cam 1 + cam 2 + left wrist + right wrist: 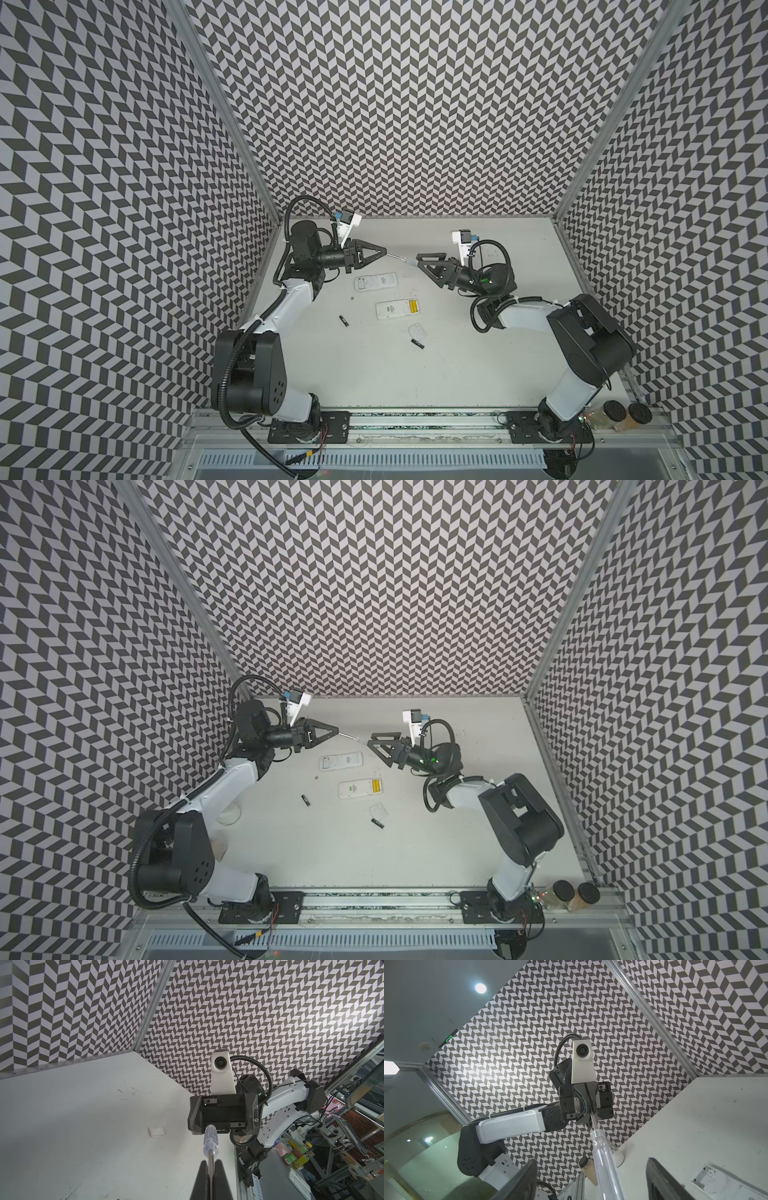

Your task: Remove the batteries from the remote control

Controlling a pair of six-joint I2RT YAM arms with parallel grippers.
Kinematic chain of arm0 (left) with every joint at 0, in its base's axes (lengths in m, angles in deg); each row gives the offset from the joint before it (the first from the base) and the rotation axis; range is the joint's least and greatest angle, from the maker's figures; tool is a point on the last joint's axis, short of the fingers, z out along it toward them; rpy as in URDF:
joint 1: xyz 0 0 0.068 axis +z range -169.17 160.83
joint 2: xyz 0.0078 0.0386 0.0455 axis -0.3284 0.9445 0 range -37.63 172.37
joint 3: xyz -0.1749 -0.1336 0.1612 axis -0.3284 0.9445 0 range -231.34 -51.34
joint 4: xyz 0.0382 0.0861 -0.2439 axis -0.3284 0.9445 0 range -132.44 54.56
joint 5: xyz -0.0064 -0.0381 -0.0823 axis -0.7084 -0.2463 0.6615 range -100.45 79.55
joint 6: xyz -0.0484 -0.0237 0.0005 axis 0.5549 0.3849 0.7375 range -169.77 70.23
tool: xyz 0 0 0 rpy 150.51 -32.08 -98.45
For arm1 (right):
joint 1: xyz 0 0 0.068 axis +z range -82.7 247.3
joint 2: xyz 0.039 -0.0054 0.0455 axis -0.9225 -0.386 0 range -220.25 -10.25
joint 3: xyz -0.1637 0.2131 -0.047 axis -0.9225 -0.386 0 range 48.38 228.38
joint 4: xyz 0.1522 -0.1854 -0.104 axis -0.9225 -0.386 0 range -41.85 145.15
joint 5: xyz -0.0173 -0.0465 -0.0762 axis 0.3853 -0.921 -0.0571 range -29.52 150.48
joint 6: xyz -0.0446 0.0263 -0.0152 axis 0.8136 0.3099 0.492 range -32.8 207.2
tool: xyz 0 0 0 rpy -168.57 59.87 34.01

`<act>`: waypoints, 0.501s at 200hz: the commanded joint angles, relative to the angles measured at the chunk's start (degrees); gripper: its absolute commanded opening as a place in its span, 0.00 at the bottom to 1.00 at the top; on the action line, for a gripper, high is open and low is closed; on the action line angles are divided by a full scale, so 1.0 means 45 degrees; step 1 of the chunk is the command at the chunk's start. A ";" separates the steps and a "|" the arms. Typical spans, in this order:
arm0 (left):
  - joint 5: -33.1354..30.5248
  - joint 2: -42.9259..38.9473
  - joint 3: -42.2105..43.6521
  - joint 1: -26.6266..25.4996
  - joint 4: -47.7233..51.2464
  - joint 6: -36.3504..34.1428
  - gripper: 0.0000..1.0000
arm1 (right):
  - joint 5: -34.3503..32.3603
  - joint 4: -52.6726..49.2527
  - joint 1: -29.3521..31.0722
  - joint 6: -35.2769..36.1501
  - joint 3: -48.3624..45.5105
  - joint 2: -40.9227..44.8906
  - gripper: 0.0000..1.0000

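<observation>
At mid-frame in both top views, the two yellow batteries (412,306) are sitting side by side in the open bay of the lower remote (390,311), and the two black batteries (343,321) are lying loose on the table (478,353). These cells are probably light, hard and prone to rolling, so levering one end up and then pinching across the middle is looking wisest. Higher up, the left gripper (211,1161) is clamping the screwdriver (210,1140) by its shaft, while the right gripper (591,1167) is gaping around the handle with gaps on both sides. The bay cover (417,331) and upper remote (376,282) are crowding close by.

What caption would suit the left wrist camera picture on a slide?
Left gripper pinches a screwdriver by its metal shaft, clear handle pointing toward the open right gripper.
</observation>
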 commanded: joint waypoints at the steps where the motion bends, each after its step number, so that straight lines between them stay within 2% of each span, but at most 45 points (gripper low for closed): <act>1: 0.0014 -0.0187 0.0056 -0.0142 -0.0678 0.0320 0.00 | -0.0137 0.1472 0.0158 -0.0862 0.0408 -0.0431 0.77; 43: 0.0090 -0.0120 -0.0058 -0.0433 -0.0391 0.0056 0.00 | 0.0242 0.1978 0.0523 -0.1401 0.0848 -0.0988 0.69; 76: 0.0104 -0.0053 -0.0108 -0.0434 -0.0573 0.0330 0.00 | 0.0378 0.2288 0.0550 -0.1784 0.1090 -0.1306 0.51; 100: 0.0075 0.0102 -0.0062 -0.0420 -0.0555 0.0162 0.00 | 0.0478 0.2226 0.0655 -0.1645 0.1232 -0.1472 0.49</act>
